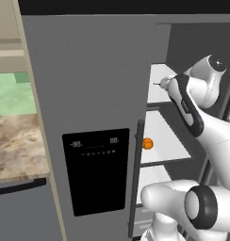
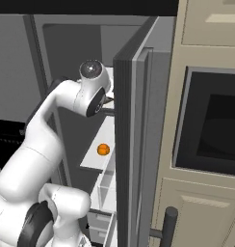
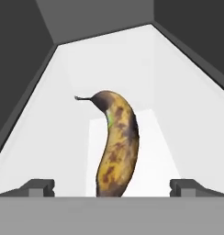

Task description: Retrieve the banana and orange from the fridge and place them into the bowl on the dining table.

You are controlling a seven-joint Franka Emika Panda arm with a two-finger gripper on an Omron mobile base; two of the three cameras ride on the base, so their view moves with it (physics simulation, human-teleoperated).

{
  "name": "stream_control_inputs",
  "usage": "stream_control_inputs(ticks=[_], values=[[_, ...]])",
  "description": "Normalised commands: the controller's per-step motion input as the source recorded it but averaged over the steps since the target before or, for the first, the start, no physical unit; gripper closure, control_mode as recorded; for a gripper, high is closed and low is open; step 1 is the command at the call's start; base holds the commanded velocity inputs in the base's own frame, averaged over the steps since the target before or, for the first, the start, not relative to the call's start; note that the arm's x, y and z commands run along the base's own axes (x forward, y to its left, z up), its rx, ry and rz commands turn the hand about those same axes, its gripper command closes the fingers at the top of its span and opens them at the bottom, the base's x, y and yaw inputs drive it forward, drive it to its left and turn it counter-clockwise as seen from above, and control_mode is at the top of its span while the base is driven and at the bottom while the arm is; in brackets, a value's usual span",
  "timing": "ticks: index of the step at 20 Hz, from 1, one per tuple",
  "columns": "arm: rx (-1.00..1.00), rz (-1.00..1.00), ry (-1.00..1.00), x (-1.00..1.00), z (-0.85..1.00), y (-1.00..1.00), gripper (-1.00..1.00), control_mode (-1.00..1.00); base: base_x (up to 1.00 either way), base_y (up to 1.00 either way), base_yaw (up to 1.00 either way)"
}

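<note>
Arm [image 1: 209,132] is looking glossy white and chunky, wearing black joint rings, with small dark fingertips [image 3: 40,187].

In the hand view, the banana [image 3: 117,147] lies on a white fridge shelf [image 3: 54,137], its near end cut off at the bottom of the picture. In the left base view, the arm hides most of the upper shelf, and we can make out the gripper there.

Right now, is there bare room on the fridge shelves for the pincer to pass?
Yes. In the hand view, bare white shelf flanks the banana on both sides, out to the fridge walls. The open pincer straddles it. The lower shelf is bare around the orange.
</note>
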Motion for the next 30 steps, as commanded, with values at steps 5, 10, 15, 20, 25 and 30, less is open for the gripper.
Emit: stream_control_inputs(ticks=[5,10,15,20,25,30], values=[[0.0,0.01,0.04,0.35,-0.15,0.0,-1.0,-1.0,0.0,0.0,0.0],[0.0,0.0,0.03,0.32,-0.07,-0.02,-1.0,-1.0,0.0,0.0,0.0],[0.0,0.0,0.03,0.26,-0.04,-0.07,-1.0,-1.0,0.0,0.0,0.0],[0.0,0.0,0.04,0.07,-0.13,-0.11,-1.0,-1.0,0.0,0.0,0.0],[0.0,0.0,0.07,0.0,-0.39,-0.01,-1.0,-1.0,0.0,0.0,0.0],[-0.03,0.0,0.1,0.04,-0.64,0.0,1.0,-1.0,0.0,0.0,0.0]])
